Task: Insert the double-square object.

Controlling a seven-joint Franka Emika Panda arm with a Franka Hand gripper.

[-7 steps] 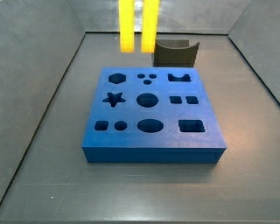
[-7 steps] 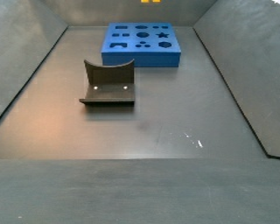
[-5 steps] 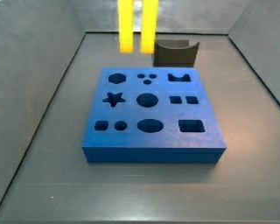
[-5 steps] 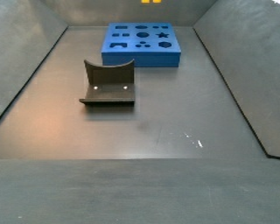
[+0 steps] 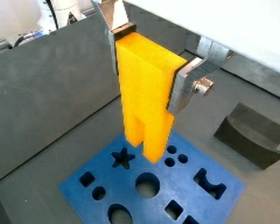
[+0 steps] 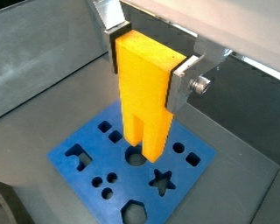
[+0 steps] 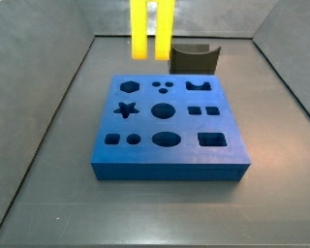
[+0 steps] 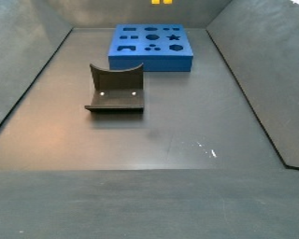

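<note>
- Wrist views: my gripper point(image 5: 152, 66) is clamped on the double-square object point(image 5: 149, 96), silver fingers point(image 6: 185, 77) pressed to its two sides.
- I see the piece hanging upright in the air above the blue board point(image 6: 108, 175), clear of its shaped holes.
- Side view: only the yellow bars point(image 7: 152, 29) show, above the board's point(image 7: 170, 165) far edge; the dark grey curved block point(image 7: 194, 58) sits just behind the board.

The gripper point(image 5: 150, 59) is out of frame in both side views. In one side view the yellow double-square object point(image 7: 152, 27) is cut off by the top edge; in the other only its lower tip point(image 8: 163, 2) shows. Its top shows between the fingers point(image 6: 182, 80) in the wrist views.
</note>
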